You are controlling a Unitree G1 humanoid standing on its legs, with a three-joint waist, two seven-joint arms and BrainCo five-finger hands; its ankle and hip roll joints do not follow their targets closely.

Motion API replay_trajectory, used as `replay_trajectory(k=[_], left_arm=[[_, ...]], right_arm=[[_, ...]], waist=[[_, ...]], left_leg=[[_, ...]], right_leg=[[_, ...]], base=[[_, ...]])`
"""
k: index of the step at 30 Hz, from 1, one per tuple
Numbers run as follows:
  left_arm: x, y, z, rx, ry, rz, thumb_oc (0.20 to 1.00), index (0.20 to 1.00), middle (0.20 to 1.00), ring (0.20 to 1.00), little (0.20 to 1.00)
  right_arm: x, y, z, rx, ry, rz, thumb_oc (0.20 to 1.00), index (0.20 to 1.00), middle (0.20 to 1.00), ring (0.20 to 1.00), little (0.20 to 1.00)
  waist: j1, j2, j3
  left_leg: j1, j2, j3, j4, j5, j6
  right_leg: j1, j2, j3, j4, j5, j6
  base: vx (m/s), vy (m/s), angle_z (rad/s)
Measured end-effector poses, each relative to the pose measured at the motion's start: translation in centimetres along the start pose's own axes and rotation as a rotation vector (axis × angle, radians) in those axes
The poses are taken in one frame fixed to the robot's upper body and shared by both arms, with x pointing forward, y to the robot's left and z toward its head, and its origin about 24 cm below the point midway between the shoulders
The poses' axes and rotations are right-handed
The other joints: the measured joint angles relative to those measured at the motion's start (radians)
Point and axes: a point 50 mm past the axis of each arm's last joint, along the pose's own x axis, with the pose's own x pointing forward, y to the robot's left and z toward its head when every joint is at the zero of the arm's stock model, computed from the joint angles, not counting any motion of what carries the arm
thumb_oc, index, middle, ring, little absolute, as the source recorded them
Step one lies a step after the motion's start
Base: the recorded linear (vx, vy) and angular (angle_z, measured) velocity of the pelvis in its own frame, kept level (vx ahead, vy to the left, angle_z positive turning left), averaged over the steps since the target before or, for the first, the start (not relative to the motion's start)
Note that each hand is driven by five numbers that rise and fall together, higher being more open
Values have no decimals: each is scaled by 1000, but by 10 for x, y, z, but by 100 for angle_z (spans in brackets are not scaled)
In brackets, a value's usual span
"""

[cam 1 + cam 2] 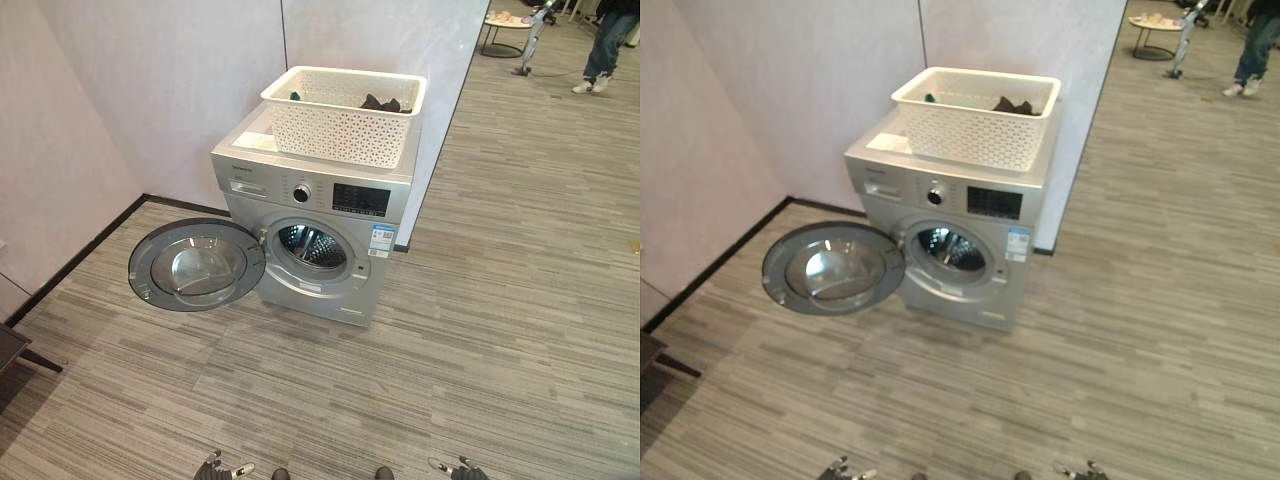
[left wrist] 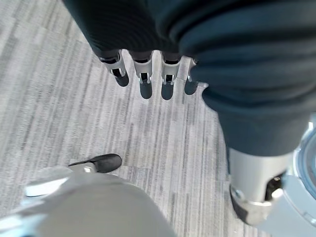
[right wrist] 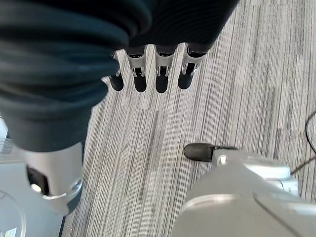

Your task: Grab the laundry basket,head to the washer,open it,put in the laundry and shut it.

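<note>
basket (image 1: 340,125) on washer (image 1: 310,215) | dark laundry (image 1: 380,103) inside | door (image 1: 196,264) open

Striped grey plank floor (image 1: 500,330): silver washer (image 1: 320,215) standing against the wall, door (image 1: 196,264) swung open; white basket (image 1: 345,112) on the washer's top.

The right hand (image 3: 148,74) hangs over a floor (image 3: 232,103) of grey striped planks — its dark ribbed cover on one side, the silver fingers (image 3: 162,74) in a row beside it, straight and slightly apart, their dark tips pointing toward the floor. The thumb (image 3: 202,151) lies apart from them — its dark tip aimed down the picture. Nothing is between thumb and fingers; the hand holds nothing.
</note>
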Motion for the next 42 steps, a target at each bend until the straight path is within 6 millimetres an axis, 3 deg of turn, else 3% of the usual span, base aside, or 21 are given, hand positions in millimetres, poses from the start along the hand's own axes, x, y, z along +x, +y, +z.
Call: replay_trajectory(k=[3,5,7,10,14,15,18,19,21,23,24,25,26,28,30,32,33,35,38,41,42], left_arm=[[2,2,5,-8,-6,10,1000,1000,1000,1000,1000],[6,3,18,-20,-37,15,1000,1000,1000,1000,1000],[9,2,33,-27,-72,13,1000,1000,1000,1000,1000],[10,4,36,-40,-82,19,1000,1000,1000,1000,1000],[10,3,32,-119,-59,36,1000,1000,1000,1000,1000],[9,-4,28,-149,-44,28,1000,1000,1000,1000,1000],[9,2,27,-167,-38,48,1000,1000,1000,1000,1000],[7,-1,19,-173,-15,42,1000,1000,1000,1000,1000],[6,4,12,-162,8,55,1000,1000,1000,1000,1000],[4,24,8,-108,15,92,1000,1000,1000,1000,1000],[5,28,11,-90,6,97,1000,1000,1000,1000,1000],[5,24,10,-65,4,79,1000,1000,1000,1000,1000],[4,20,10,-60,2,66,1000,1000,1000,1000,1000],[4,19,12,-55,-18,62,1000,1000,1000,1000,1000],[6,23,20,-59,-36,74,1000,1000,1000,1000,1000],[8,29,27,-65,-54,94,1000,1000,1000,1000,1000],[9,35,31,-80,-60,115,1000,1000,1000,1000,1000],[10,32,32,-87,-53,114,1000,1000,1000,1000,1000],[10,19,34,-100,-62,83,1000,1000,1000,1000,1000],[7,4,17,-109,-13,52,1000,1000,1000,1000,1000],[7,0,21,-117,-23,44,1000,1000,1000,1000,1000]], right_arm=[[1,0,9,30,-34,1,1000,1000,1000,1000,1000],[4,3,27,50,-88,11,1000,1000,1000,1000,1000],[6,6,46,59,-141,19,1000,1000,1000,1000,1000],[8,2,57,61,-171,10,1000,1000,1000,1000,1000],[8,8,76,26,-228,37,1000,1000,1000,1000,1000],[9,8,81,32,-237,34,1000,1000,1000,1000,1000],[7,28,65,64,-192,78,1000,1000,1000,1000,1000],[7,27,58,57,-173,76,1000,1000,1000,1000,1000],[7,30,60,62,-174,82,1000,1000,1000,1000,1000],[4,41,39,95,-121,113,1000,1000,1000,1000,1000],[2,41,31,95,-101,113,1000,1000,1000,1000,1000],[4,35,41,100,-126,98,1000,1000,1000,1000,1000],[5,33,43,97,-133,94,1000,1000,1000,1000,1000],[4,30,38,91,-128,94,1000,1000,1000,1000,1000],[4,33,47,96,-163,107,1000,1000,1000,1000,1000],[3,32,45,97,-162,106,1000,1000,1000,1000,1000],[3,31,39,95,-138,100,1000,1000,1000,1000,1000],[3,29,35,97,-124,93,1000,1000,1000,1000,1000],[2,26,30,98,-109,86,1000,1000,1000,1000,1000],[-2,20,2,98,-35,69,1000,1000,1000,1000,1000],[-4,20,-7,97,3,69,1000,1000,1000,1000,1000]], waist=[[2,-6,21],[15,-20,69],[38,-51,111],[39,-70,115],[76,-40,111],[96,7,106],[121,-59,111],[145,-63,92],[161,-51,90],[133,-101,68],[132,-110,61],[132,-81,84],[106,-50,82],[84,-15,79],[46,7,92],[18,-19,101],[10,-43,106],[-15,-79,99],[-30,-79,100],[-37,-46,63],[-44,-55,61]], left_leg=[[-48,19,-21,86,-25,-25],[-153,32,-63,284,-30,-64],[-275,24,-95,490,24,-108],[-279,-8,-80,332,-3,-81],[-224,-35,-79,7,-28,-53],[-227,22,-81,10,-22,-72],[-246,-7,-44,134,-16,-54],[-275,-19,-44,209,-47,-10],[-275,-9,-16,256,-70,29],[-218,-72,2,180,-77,40],[-203,-106,1,175,-75,55],[-161,-134,12,177,-63,130],[-141,-136,2,169,-74,145],[-116,-146,-1,156,-83,181],[-66,-138,-1,115,-89,183],[-32,-154,-10,98,-89,168],[7,-168,-21,89,-118,152],[29,-190,-45,102,-142,160],[95,-189,-93,108,-201,143],[189,-140,-180,124,-282,91],[86,-143,-167,405,-299,38]], right_leg=[[1,19,-15,0,-4,-17],[-15,37,-25,44,-23,-42],[-31,25,-25,73,-40,-69],[-54,-5,-33,69,-47,-91],[-79,2,23,0,-64,-76],[-101,40,23,36,-65,-73],[-84,1,50,41,-72,-51],[-61,-8,65,20,-111,-26],[-153,-18,55,349,-214,1],[-227,-75,63,744,-178,5],[-228,-88,79,757,-156,19],[-299,-125,113,918,-49,101],[-310,-135,98,929,-53,98],[-348,-135,60,891,-130,83],[-348,-106,-79,558,-176,32],[-355,-82,-102,387,-134,19],[-350,-47,-83,200,-88,36],[-345,-30,-32,44,-37,44],[-369,-14,-4,55,13,14],[-304,37,39,149,65,-32],[-262,40,18,185,100,-92]], base=[[25,-121,14],[98,-91,16],[209,10,9],[283,90,6],[455,209,-33],[539,309,-37],[441,301,-30],[594,451,-77],[413,349,-47],[310,300,33],[413,333,-7],[566,306,-23],[455,196,-29],[372,44,-13],[446,-59,-15],[527,-106,24],[439,-91,29],[382,-87,44],[444,-157,48],[312,-254,94],[79,-283,117]])
